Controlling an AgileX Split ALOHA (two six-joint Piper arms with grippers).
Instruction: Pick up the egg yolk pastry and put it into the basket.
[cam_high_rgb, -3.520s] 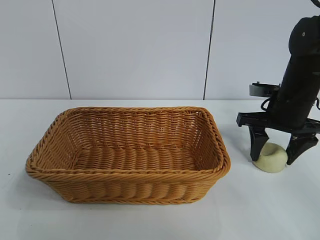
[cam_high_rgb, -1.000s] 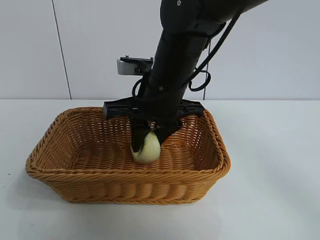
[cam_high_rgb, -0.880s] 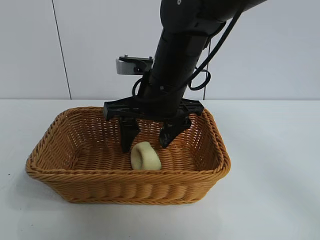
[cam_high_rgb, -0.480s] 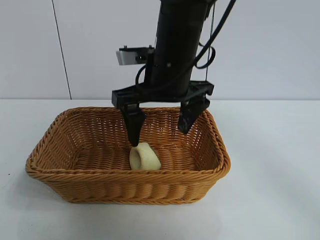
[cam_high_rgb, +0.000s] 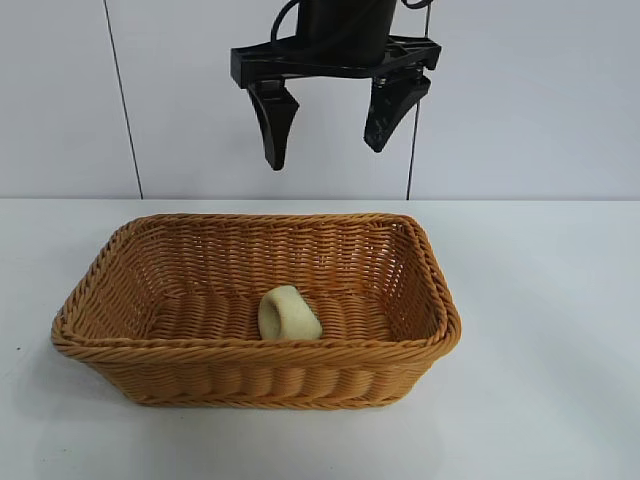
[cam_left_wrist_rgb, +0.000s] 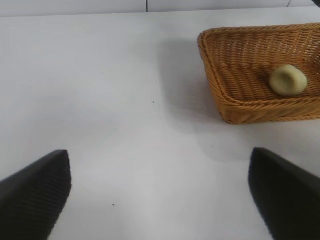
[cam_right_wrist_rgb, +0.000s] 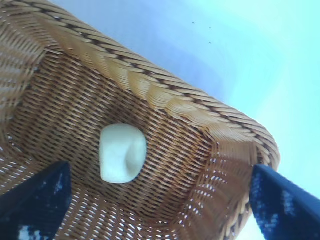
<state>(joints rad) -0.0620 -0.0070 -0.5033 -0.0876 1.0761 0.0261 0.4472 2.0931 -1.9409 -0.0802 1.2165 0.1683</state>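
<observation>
The egg yolk pastry (cam_high_rgb: 288, 314) lies tilted on its edge on the floor of the woven orange-brown basket (cam_high_rgb: 250, 382), near the front wall. High above the basket's middle hangs my right gripper (cam_high_rgb: 325, 152), open and holding nothing. In the right wrist view the pastry (cam_right_wrist_rgb: 122, 152) sits far below, between the open right gripper (cam_right_wrist_rgb: 160, 172) fingers, inside the basket (cam_right_wrist_rgb: 165, 95). The left gripper (cam_left_wrist_rgb: 159, 165) is open over bare table, well away from the basket (cam_left_wrist_rgb: 260, 112) and the pastry (cam_left_wrist_rgb: 288, 80).
The white table (cam_high_rgb: 540, 400) spreads round the basket on all sides. A pale panelled wall (cam_high_rgb: 200, 100) stands behind it.
The right gripper opened and let the pastry go onto the basket floor, then rose straight up out of the basket. The pastry has stayed where it landed.
</observation>
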